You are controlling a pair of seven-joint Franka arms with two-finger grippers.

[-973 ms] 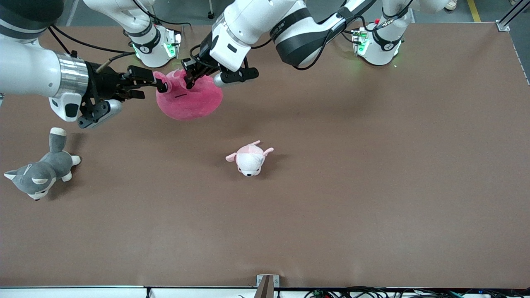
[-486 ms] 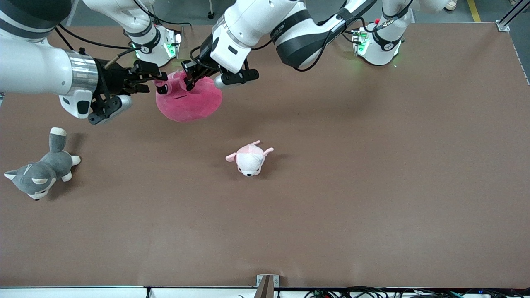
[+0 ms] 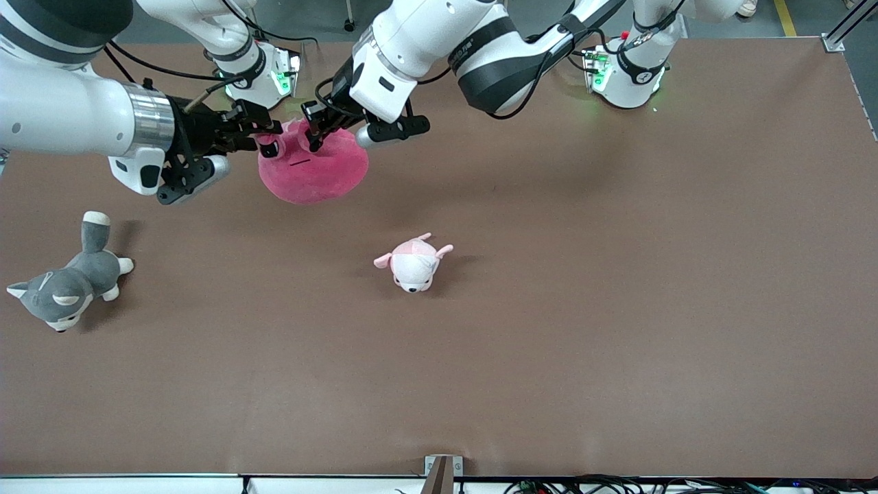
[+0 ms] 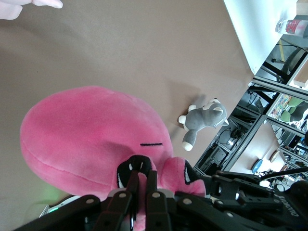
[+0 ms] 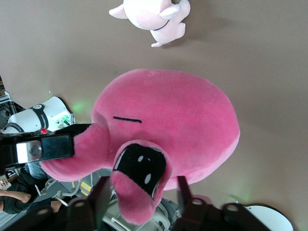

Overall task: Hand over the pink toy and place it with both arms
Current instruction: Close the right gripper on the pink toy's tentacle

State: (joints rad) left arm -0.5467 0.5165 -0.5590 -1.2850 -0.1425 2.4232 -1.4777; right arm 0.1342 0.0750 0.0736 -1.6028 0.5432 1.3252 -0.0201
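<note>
So on my screen the big round hot-pink plush blob with the angry dark eyes (image 3: pixel 312 168) is hanging in the air over the brown tabletop (image 3: pixel 549 309), up near the right arm's base. The left end effector (image 3: pixel 317 130) is clamped tight on a pinch of plush at the top of the blob, right by one eye; in the left wrist view its fingers (image 4: pixel 137 185) are pressed together into the fabric.

The right end effector (image 3: pixel 269 136) is at the blob's other top corner. From the right wrist view its fingers (image 5: pixel 185 199) sit either side of the eye bulge with some gap around the plush, so I can't say it has a real grip.

Using the blob as my landmark: the small pale pink-and-white plush animal (image 3: pixel 413 263) lies on the tabletop nearer the front camera than it, and the grey-and-white plush dog (image 3: pixel 65 283) lies nearer too, off at the right arm's end.
</note>
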